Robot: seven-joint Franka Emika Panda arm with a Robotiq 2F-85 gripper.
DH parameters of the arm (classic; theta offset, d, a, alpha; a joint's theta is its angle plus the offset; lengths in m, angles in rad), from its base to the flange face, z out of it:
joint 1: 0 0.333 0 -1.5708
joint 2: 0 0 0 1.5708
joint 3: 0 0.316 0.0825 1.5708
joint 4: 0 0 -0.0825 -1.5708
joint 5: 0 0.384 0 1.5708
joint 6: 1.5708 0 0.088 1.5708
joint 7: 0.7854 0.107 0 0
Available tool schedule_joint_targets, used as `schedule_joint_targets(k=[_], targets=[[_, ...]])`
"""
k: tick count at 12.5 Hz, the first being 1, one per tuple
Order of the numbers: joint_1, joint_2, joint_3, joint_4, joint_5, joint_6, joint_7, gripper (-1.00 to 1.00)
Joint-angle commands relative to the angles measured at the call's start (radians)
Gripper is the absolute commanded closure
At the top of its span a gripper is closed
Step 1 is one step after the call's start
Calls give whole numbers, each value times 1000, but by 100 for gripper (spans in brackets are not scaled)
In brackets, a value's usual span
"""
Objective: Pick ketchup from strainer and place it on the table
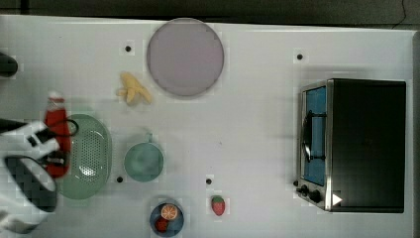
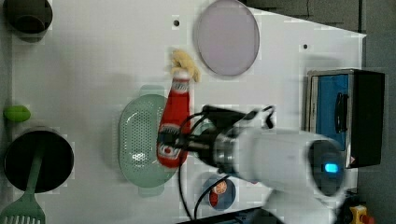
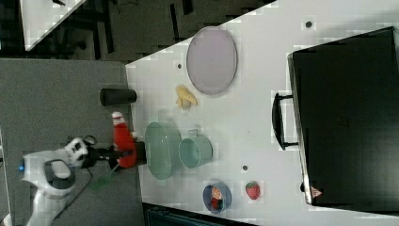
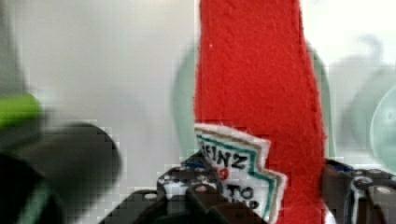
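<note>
Left view: soft red felt ketchup bottle [image 2: 173, 125] pinched at its labelled base by gripper [image 2: 169, 142], lifted over rim of pale mint-green perforated plastic strainer [image 2: 137, 140]; extraction apparently done, placing pending.

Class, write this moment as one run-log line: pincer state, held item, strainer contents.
pincer: shut on ketchup | ketchup: lifted above strainer | strainer: nothing inside | placement: not yet done

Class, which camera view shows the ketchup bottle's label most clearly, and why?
The wrist view: the ketchup bottle fills the frame, its label lettering legible. The left view shows the whole bottle with a small label; the top view has it partly behind the end effector; the right view shows it small.
</note>
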State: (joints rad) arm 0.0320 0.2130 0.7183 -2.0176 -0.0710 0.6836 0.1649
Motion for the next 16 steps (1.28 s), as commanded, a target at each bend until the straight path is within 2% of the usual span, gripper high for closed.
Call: schedule_joint_targets(k=[1, 4, 8, 12, 16], targets=[[-77, -11, -52, 94, 24, -127, -60, -21], [-116, 10, -139, 191, 24, -244, -219, -21], [-157, 27, -318, 244, 24, -255, -383, -21], [-178, 35, -527, 228, 23, -254, -532, -21], [-181, 40, -677, 124, 23, -238, -666, -21]])
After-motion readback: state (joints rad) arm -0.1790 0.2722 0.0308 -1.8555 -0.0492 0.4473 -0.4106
